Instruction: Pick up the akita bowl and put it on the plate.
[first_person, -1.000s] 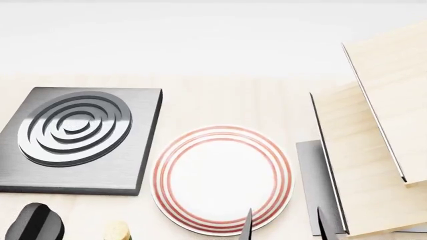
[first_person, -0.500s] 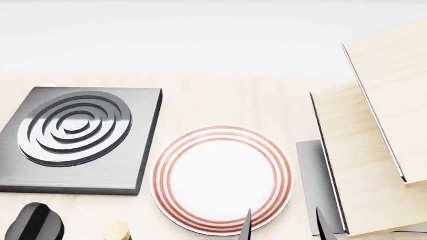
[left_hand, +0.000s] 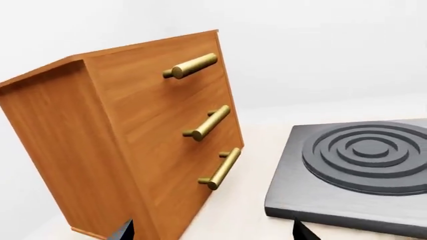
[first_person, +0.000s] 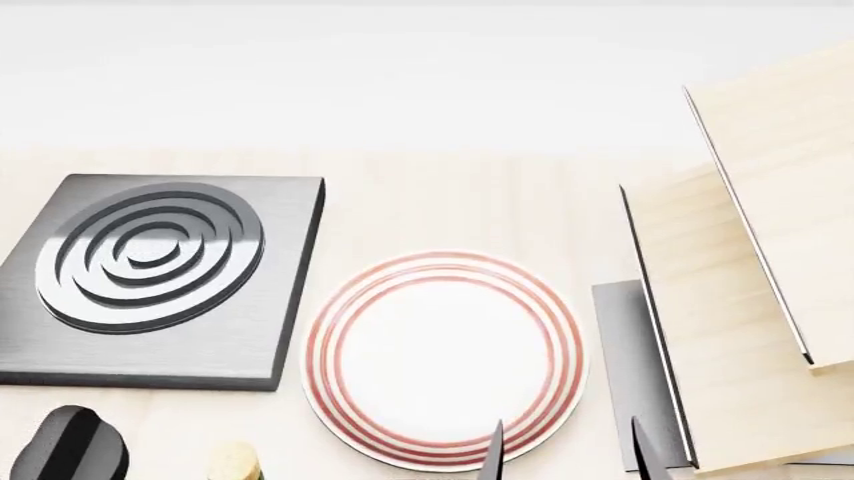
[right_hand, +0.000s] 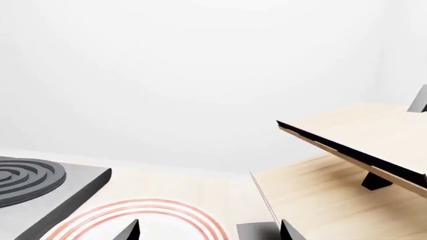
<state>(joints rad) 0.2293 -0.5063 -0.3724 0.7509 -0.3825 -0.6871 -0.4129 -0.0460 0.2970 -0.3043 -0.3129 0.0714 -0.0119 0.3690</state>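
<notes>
On the light wooden table (first_person: 441, 200), the plate (first_person: 445, 358) lies flat near the front edge of the head view, and everything else is told from it. The biggest thing is a pale wooden rack of slanted boards (first_person: 747, 300), to the right of the plate, with a flat grey base (first_person: 627, 370) just beside the plate's rim. To the left of the plate sits a square grey stove burner (first_person: 154, 280) with round rings cut in its top; its near right corner comes close to the plate but does not touch it. Farther left than the burner, seen only from the left wrist, stands a brown wooden drawer cabinet (left_hand: 133, 145) with three gold bar handles (left_hand: 208, 122).

The plate is white with thin red rings around its rim, and its top is bare. The akita bowl does not show in any view, so I cannot tell where it is.

The right claw (first_person: 567, 450) is low over the near right edge of the plate, its two dark tips spread apart and holding nothing. The left claw (left_hand: 210, 231) shows two dark tips in its wrist view, spread wide and bare. The stove's dark rounded knob sits in front of the burner, left of the plate.
</notes>
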